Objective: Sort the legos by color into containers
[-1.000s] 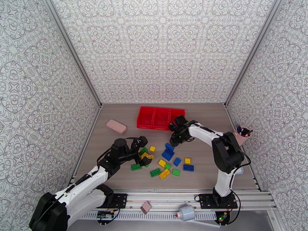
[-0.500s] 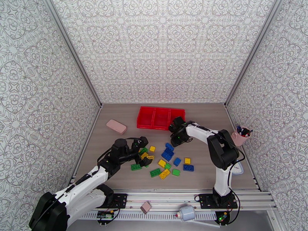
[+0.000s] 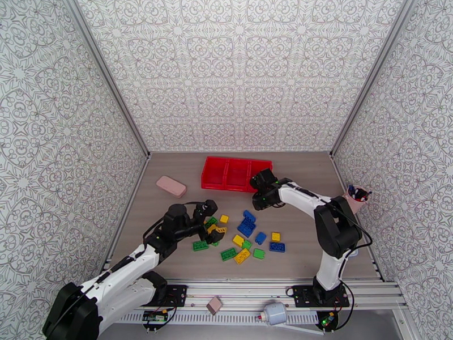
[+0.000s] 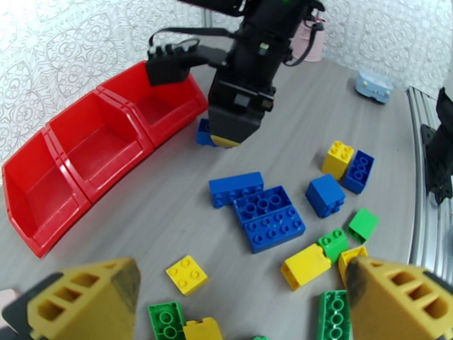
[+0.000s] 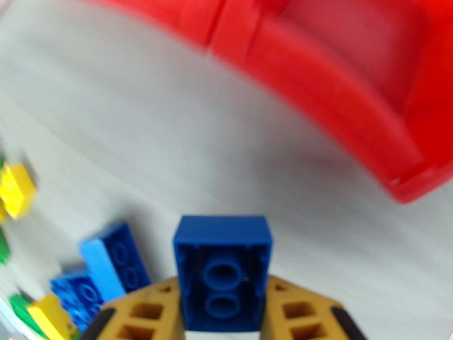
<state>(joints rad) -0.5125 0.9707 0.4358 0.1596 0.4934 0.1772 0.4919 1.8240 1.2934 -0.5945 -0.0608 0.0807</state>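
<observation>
Legos (image 3: 247,226) in blue, green and yellow lie mixed in a loose scatter on the table (image 3: 294,228), at the centre of the overhead view, with no grouping by colour. The red tray (image 3: 238,161), divided into three compartments, sits at 12 o'clock from the scatter. Its compartments show bare floors in the overhead view and in the left wrist view (image 4: 39,233), though the right arm hides part of the end compartment nearest it. Sorting therefore appears to be at its very start, since no brick is seen delivered.

The right gripper (image 3: 257,202) is at 1 o'clock from the scatter, just beside the tray's near wall. Its jaws are drawn in narrow on one blue brick (image 5: 222,262), gripped by two opposite sides, with the face bearing two round rings toward the wrist camera. This brick is clear of the table. The step in hand is judged to be carrying a first blue brick to a compartment, probably the end one at 12 o'clock from the gripper.

The left gripper (image 3: 213,222) hangs over the 9 o'clock side of the scatter, above green and yellow bricks. Its jaws are spread wide and hold nothing.

What is left is to deposit the held brick, then move every other brick, one colour to each compartment.
</observation>
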